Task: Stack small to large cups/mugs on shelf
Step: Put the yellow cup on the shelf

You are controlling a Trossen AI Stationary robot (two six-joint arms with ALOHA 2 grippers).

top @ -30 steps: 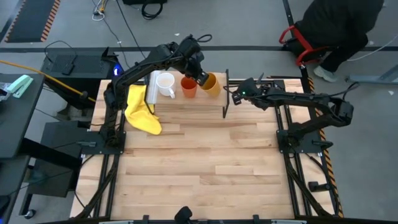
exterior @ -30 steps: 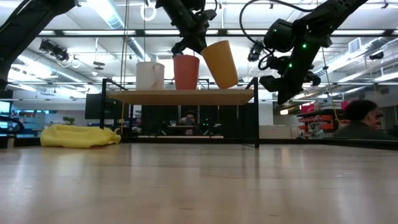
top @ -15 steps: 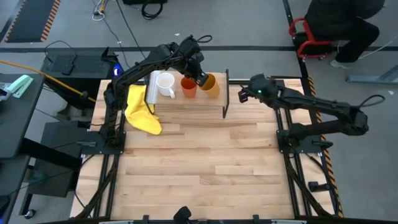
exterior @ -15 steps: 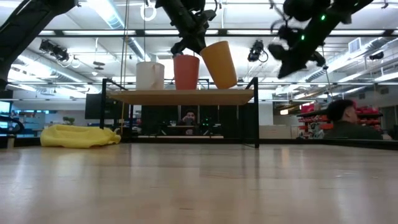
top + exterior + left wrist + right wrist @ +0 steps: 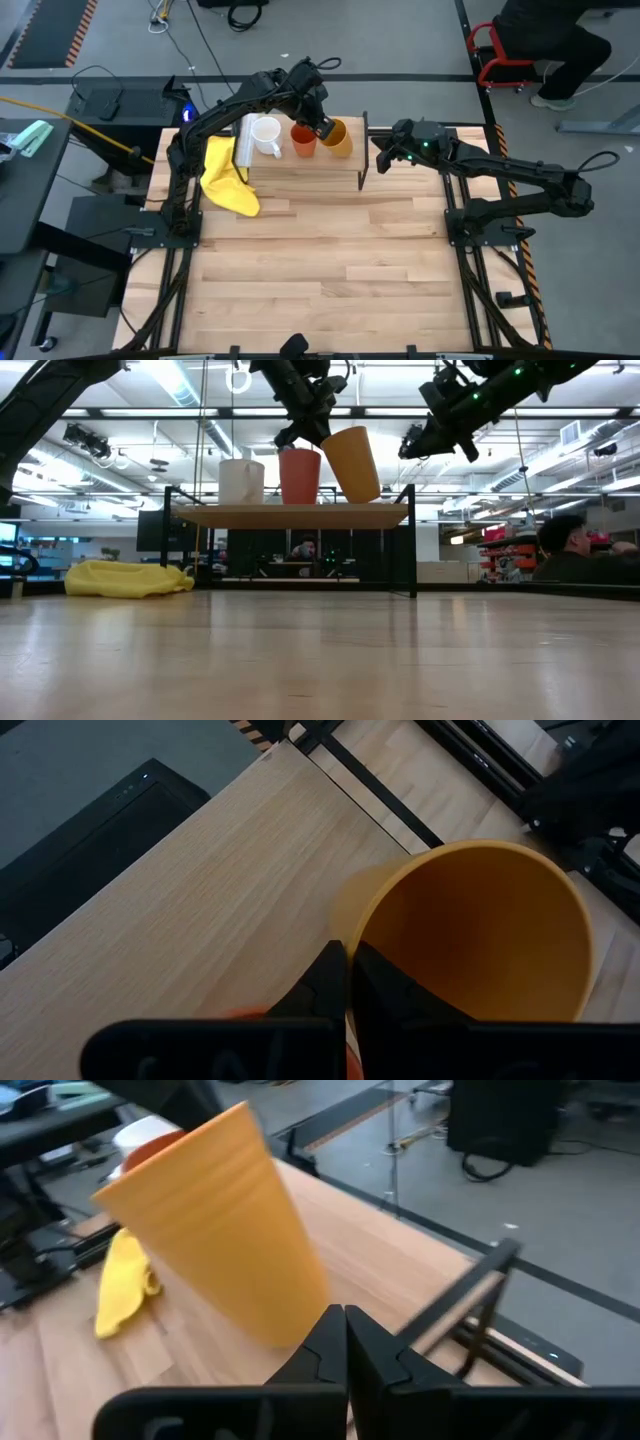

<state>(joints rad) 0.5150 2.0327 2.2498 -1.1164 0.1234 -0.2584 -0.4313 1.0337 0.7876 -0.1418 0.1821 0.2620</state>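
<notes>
The shelf (image 5: pixel 290 513) stands at the table's far side. On it are the white mug (image 5: pixel 266 134), the orange-red cup (image 5: pixel 303 138) and the yellow-orange cup (image 5: pixel 341 138). The yellow-orange cup (image 5: pixel 352 463) tilts with its mouth toward the orange-red cup (image 5: pixel 299 475), and its base edge is down at the shelf board. My left gripper (image 5: pixel 323 124) is shut on this cup's rim. My right gripper (image 5: pixel 376 158) hovers shut beyond the shelf's right end, above board height (image 5: pixel 405 453), pointing at the yellow-orange cup (image 5: pixel 215 1230) and touching nothing. My left gripper (image 5: pixel 347 970) pinches the yellow-orange cup's rim (image 5: pixel 353 927) on the side nearest the orange-red cup, with one finger (image 5: pixel 390 990) inside the cup and one outside. It comes from above, slanting down from the table's left. The cup sits tilted in the hold, its base toward the shelf's right end.
A yellow cloth (image 5: pixel 228 175) lies on the table near the shelf's left end. The shelf's black end frame (image 5: pixel 362 150) stands between the cups and my right gripper. The tabletop's near half (image 5: pixel 330 260) is bare wood. A person (image 5: pixel 575 555) sits beyond the table.
My right gripper has risen from about shelf height to well above it. It also shifted toward the shelf's right end. My left gripper and the three cups have kept still.
</notes>
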